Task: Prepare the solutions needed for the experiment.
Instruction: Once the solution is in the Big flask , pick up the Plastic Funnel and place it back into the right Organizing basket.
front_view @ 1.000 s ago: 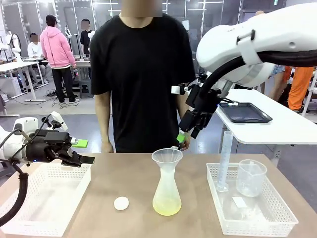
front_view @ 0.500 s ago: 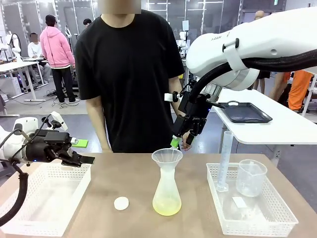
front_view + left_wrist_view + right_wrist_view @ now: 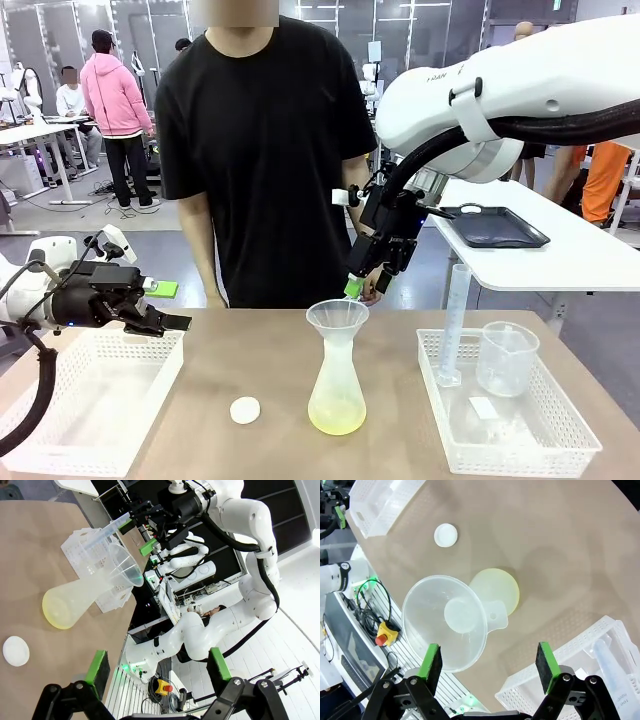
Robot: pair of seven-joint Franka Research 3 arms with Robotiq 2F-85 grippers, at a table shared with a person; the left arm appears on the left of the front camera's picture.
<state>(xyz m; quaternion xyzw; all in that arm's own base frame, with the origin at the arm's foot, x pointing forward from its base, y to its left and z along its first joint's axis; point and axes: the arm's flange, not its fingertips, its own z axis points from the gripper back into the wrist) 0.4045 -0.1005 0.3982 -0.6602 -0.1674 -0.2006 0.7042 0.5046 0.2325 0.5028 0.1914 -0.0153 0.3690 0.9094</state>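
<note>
We see yellow liquid (image 3: 336,417) pooled in bottom of flask (image 3: 336,375), at middle of table (image 3: 250,355). Flask upright, long axis vertical, neck up, funnel (image 3: 337,316) seated in it. Right claw (image 3: 364,288) hangs just above and behind funnel, fingers wide apart, holding nothing. Left claw (image 3: 166,306) over basket (image 3: 60,420), well apart from flask, fingers apart too, empty. White cap (image 3: 245,409) near flask.

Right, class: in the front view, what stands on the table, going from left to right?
A white basket → round white cap → flask with yellow liquid → tall measuring cylinder → beaker.
</note>
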